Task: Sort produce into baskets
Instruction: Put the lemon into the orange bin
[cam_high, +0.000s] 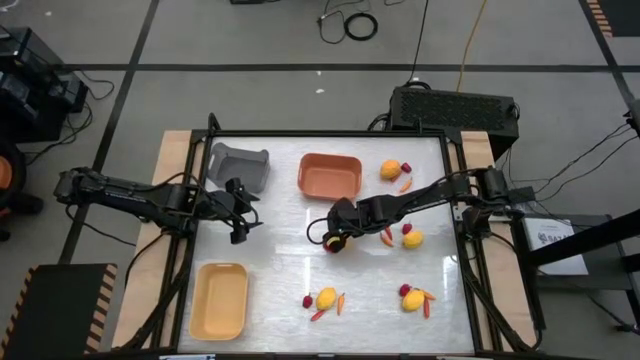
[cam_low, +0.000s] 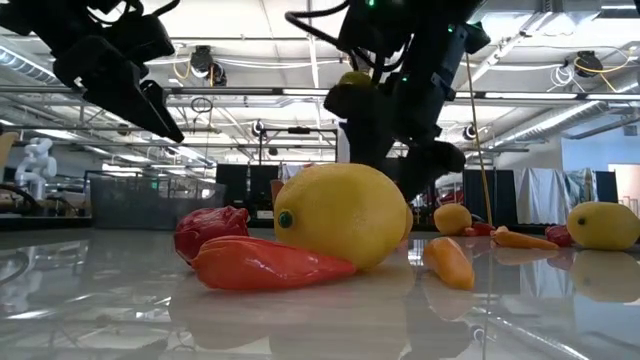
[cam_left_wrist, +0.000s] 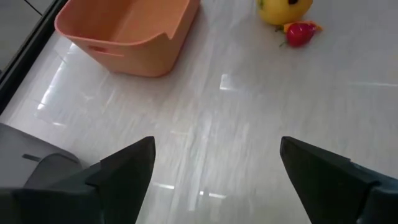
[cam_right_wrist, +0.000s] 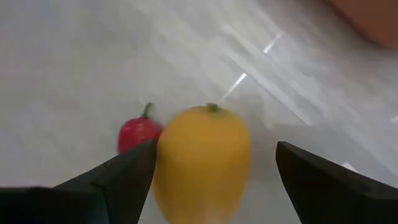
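My right gripper (cam_high: 336, 234) hangs open near the table's middle, pointing steeply down. A yellow fruit (cam_right_wrist: 202, 168) lies between its fingers, a red berry (cam_right_wrist: 138, 133) beside it. My left gripper (cam_high: 240, 218) stands open over bare table, near the grey basket (cam_high: 240, 165). The orange basket (cam_high: 330, 175) sits at the far middle and the pale yellow basket (cam_high: 220, 300) at the near left. Other produce lies in clusters: a fruit with berry and carrot (cam_high: 392, 171) at the far right, another (cam_high: 412, 238) at the right, and two near the front edge (cam_high: 325, 298) (cam_high: 413, 298). My right gripper's fingers stand on either side of the yellow fruit's sides (cam_right_wrist: 163, 168), coming from above. One finger (cam_right_wrist: 124, 177) is right beside the fruit, and I cannot tell whether it touches. The other finger is clearly apart from it.
In the low view the front cluster looms large: a yellow fruit (cam_low: 340, 215), a red berry (cam_low: 210, 232) and a carrot (cam_low: 270, 265). The left wrist view shows the orange basket (cam_left_wrist: 124, 31) ahead, with a fruit (cam_left_wrist: 285, 9) and berry (cam_left_wrist: 300, 33) beyond.
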